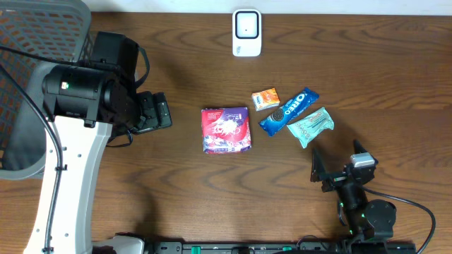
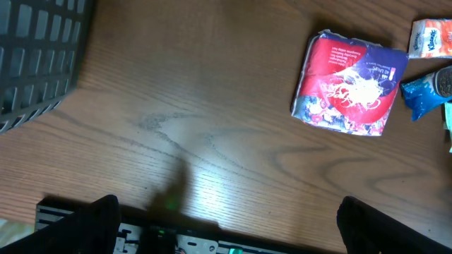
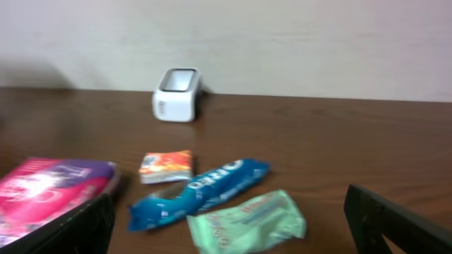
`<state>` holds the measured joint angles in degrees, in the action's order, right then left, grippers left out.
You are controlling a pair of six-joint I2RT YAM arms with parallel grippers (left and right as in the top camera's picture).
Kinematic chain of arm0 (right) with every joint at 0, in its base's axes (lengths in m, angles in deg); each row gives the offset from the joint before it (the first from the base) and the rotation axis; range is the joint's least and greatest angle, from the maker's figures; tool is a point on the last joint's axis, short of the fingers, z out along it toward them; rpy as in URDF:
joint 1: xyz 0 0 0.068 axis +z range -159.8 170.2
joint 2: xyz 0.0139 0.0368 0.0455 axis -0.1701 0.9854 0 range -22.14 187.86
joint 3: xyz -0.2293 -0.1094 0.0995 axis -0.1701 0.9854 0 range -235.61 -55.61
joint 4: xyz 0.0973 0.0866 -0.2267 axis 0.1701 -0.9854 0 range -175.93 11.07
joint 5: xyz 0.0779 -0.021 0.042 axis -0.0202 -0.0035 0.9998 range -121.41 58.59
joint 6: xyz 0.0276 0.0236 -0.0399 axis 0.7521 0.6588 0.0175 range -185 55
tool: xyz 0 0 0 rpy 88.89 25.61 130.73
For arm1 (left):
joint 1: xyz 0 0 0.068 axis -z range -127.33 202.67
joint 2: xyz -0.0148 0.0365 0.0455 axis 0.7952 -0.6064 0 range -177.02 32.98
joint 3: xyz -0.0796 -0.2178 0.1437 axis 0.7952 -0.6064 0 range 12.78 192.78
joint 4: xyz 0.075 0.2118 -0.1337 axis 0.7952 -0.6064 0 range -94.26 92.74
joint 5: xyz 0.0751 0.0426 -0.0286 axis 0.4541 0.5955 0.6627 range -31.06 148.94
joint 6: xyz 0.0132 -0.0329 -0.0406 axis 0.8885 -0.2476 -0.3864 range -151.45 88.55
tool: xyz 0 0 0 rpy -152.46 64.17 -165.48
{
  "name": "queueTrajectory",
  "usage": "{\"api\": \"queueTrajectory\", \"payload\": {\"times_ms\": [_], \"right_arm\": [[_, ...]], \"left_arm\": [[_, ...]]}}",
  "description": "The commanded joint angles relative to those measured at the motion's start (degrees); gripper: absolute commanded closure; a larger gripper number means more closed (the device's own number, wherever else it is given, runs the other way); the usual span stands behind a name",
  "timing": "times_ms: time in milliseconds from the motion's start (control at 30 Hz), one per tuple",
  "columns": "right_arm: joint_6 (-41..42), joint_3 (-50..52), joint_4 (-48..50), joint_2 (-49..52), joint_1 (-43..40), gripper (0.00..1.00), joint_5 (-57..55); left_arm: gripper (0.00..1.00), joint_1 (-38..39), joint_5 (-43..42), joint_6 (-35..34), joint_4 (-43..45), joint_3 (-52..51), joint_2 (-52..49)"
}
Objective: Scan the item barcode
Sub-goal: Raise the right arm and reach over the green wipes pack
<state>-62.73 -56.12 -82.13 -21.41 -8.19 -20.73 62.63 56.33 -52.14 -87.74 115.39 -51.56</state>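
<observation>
Red packet (image 1: 226,130), orange packet (image 1: 265,99), Oreo pack (image 1: 289,111) and green packet (image 1: 311,127) lie untouched mid-table, grouped near the white scanner (image 1: 246,32) at the far edge, likely for a short carry. Left gripper (image 1: 161,111) hangs left of the red packet, jaws wide, empty. Right gripper (image 1: 337,161) sits low near the green packet, facing the scanner, equally wide, empty.

Desk (image 1: 183,204): dark brown wood with the grain running along its length, wavy in places. The finish had a low sheen and a few dull pale reflections.

Wall (image 3: 296,42): plain, pale off-white, and it met the desk's far edge in a straight line. A dimmer patch lay at its left end in the right wrist view.

Grey lattice-sided basket (image 1: 28,49) at the far left end, cut off by the frame. Whether it rested on the desk could not be told.

Light was even and diffuse, and shadows were soft-edged.
</observation>
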Motion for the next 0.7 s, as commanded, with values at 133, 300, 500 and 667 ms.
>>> {"api": "queueTrajectory", "payload": {"times_ms": [133, 300, 500, 667], "right_arm": [[23.12, 0.15, 1.07, -0.24, -0.76, 0.01, 22.40], [43.82, 0.17, 2.89, -0.24, -0.76, 0.01, 28.04], [50.88, 0.20, 0.26, -0.22, -0.76, 0.01, 29.31], [50.86, 0.20, 5.77, -0.22, -0.76, 0.01, 30.53]], "left_arm": [[0.02, -0.13, 0.74, 0.74, -0.35, 0.00, -0.44], [0.02, -0.13, 0.74, 0.74, -0.35, 0.00, -0.44], [0.02, -0.13, 0.74, 0.74, -0.35, 0.00, -0.44], [0.02, -0.13, 0.74, 0.74, -0.35, 0.00, -0.44]]}}
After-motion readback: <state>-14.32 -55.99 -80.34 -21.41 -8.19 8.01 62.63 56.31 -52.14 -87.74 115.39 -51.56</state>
